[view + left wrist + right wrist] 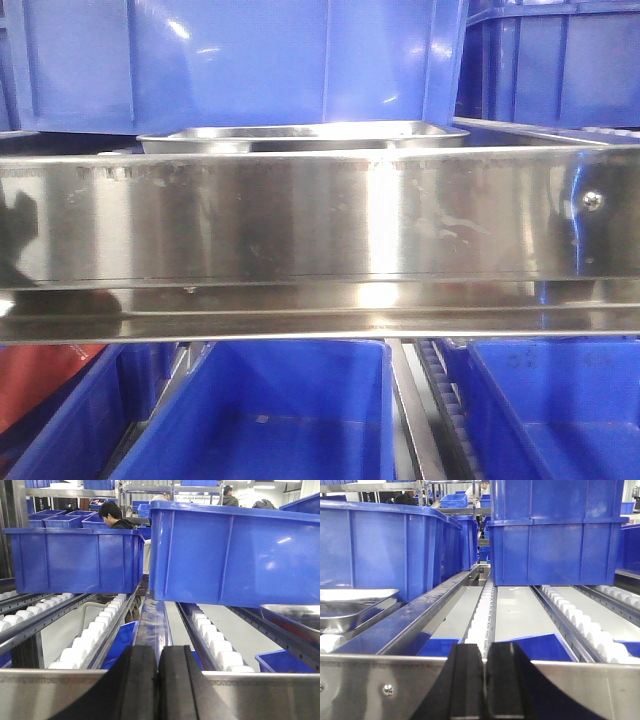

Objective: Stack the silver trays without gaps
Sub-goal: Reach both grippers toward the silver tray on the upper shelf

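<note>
Both grippers shut empty at the shelf's front rail as a silver tray sits on the lane between them.

Seen from the front, the tray (300, 136) lies flat just behind the rail (300, 220), close in front of a blue bin (250, 60), with only its rim and upper wall showing above the steel. The left gripper (158, 680) hangs at the rail with its black fingers drawn almost together, only a thin slit between them and nothing in it. The tray appears at the right edge of that view. The right gripper (484, 680) is likewise closed on nothing, with the tray off to its left beside a bin. White rollers (615, 652) run back along the lanes. More bins (290, 400) stand on the level below, and a worker (114, 516) is visible in the background.
</note>
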Robot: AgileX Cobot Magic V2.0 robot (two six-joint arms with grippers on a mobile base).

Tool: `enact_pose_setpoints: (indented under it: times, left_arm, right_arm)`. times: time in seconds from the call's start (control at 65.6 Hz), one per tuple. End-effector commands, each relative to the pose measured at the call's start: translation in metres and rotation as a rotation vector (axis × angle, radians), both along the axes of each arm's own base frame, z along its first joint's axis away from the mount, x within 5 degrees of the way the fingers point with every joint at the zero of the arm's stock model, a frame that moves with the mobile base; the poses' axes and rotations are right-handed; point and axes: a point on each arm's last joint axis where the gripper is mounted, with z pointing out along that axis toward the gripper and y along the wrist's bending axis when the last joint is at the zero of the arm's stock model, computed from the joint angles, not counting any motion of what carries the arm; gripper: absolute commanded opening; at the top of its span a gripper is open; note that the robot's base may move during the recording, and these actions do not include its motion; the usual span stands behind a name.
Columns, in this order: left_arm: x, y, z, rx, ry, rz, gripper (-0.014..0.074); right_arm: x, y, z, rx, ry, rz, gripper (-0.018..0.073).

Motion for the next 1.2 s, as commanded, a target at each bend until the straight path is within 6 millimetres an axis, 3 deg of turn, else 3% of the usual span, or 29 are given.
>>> enact_pose_setpoints:
  times: [0.0, 1.188]
  left_arm:
    - [-0.0006, 0.0001, 0.0032, 0.0, -0.026, 0.002, 0.0004]
    - [-0.0007, 0.0001, 0.0041, -0.001, -0.035, 0.002, 0.0004]
  right_arm:
    - [-0.0004, -0.0005, 0.0024, -0.005, -0.027, -0.008, -0.0022]
    - [-0.0007, -0.0009, 0.0068, -0.006, -0.076, -0.012, -0.0022]
